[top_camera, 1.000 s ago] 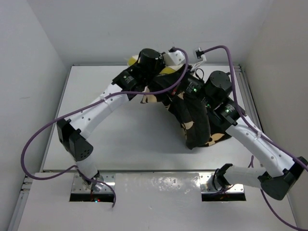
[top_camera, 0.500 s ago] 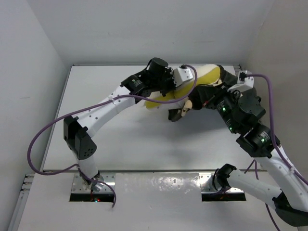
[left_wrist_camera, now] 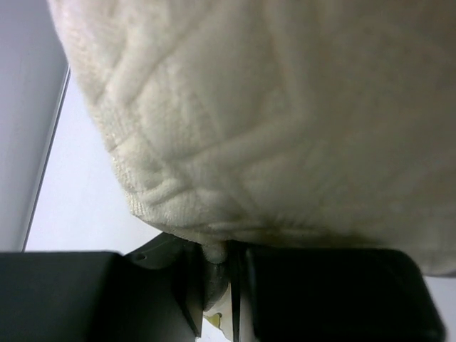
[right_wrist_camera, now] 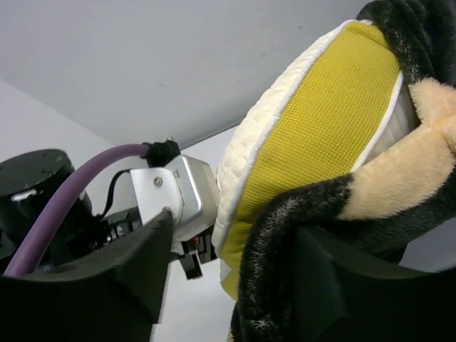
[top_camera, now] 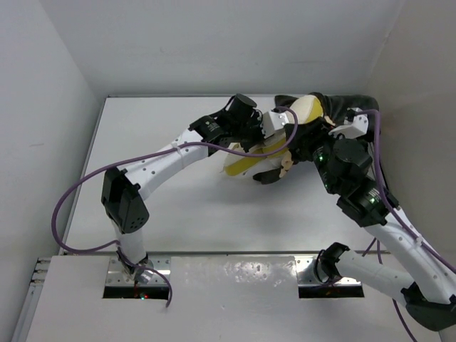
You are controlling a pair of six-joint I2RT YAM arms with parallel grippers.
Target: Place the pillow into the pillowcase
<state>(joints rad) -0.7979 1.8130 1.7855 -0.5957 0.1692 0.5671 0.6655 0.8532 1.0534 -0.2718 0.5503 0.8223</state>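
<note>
The cream quilted pillow [top_camera: 308,111] is held up off the table at the far right, its yellow-green side band [right_wrist_camera: 320,121] facing my right wrist. My left gripper [left_wrist_camera: 219,251] is shut on a pinch of the pillow's [left_wrist_camera: 271,107] edge; from above it [top_camera: 273,133] sits at the pillow's near-left side. The black plush pillowcase [right_wrist_camera: 313,235] with tan motifs wraps the pillow's right end [top_camera: 350,107] and hangs below it [top_camera: 271,174]. My right gripper [right_wrist_camera: 235,239] stands open, a fold of the case lying against its right finger [right_wrist_camera: 356,285].
The white table [top_camera: 164,185] is walled at the back and on both sides. The right wall [top_camera: 413,107] is close behind the pillowcase. Purple cables [top_camera: 214,146] loop along both arms, and the left arm's silver wrist camera [right_wrist_camera: 178,196] sits close to the pillow.
Both arms have swung right and down, carrying pillow and pillowcase from the table's middle toward the far right corner. My right gripper's jaws have come apart off the pillowcase.
</note>
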